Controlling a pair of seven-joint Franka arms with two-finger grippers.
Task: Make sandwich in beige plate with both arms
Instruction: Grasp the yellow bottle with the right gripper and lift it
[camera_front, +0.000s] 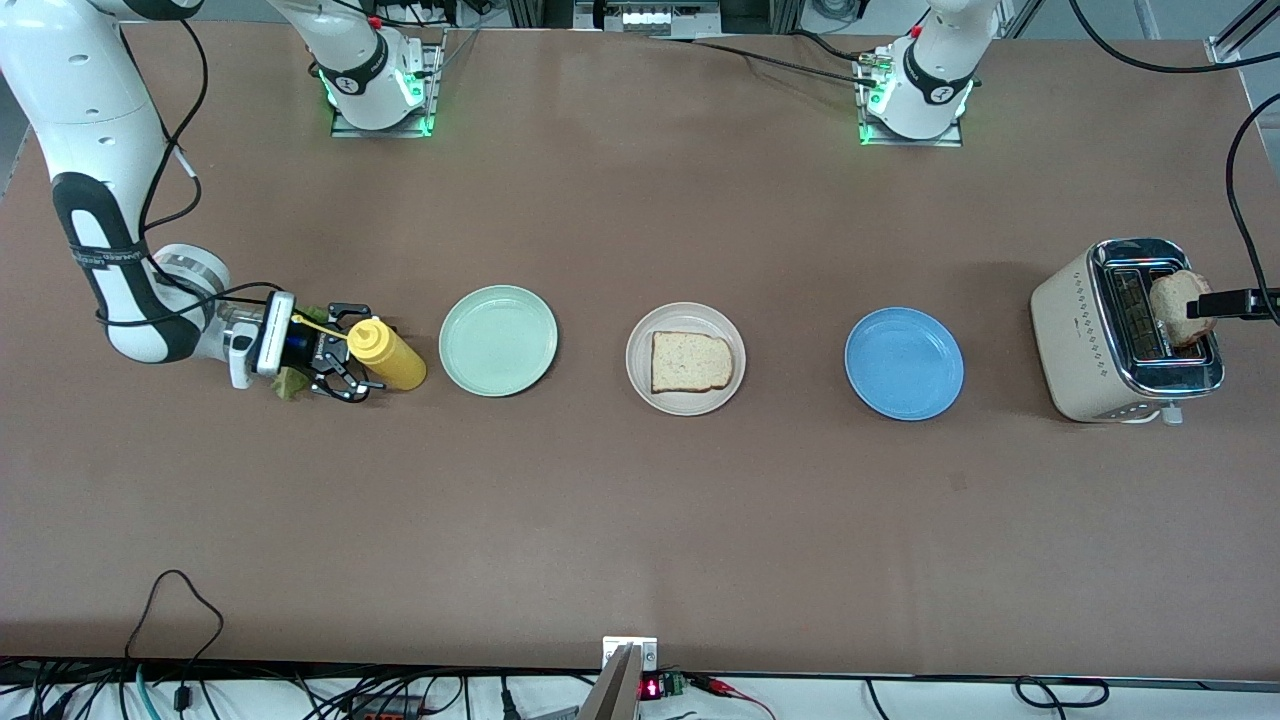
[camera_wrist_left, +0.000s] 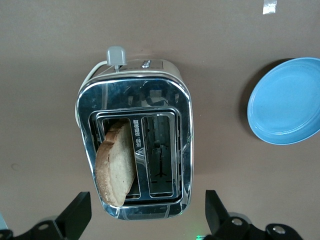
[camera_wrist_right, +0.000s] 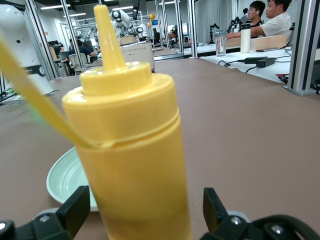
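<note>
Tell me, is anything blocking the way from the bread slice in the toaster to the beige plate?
Only the round blue plate lies on the table between the cream toaster, holding the bread slice, and the round beige plate; being flat, it likely wouldn't hinder a lifted slice.

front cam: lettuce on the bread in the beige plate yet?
No. The beige plate holds one bare bread slice; the only green leaf shows under the right gripper.

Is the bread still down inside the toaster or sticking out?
Sticking out. The bread slice leans tilted in one slot of the toaster, its rounded top above the rim; the other slot is empty.
</note>
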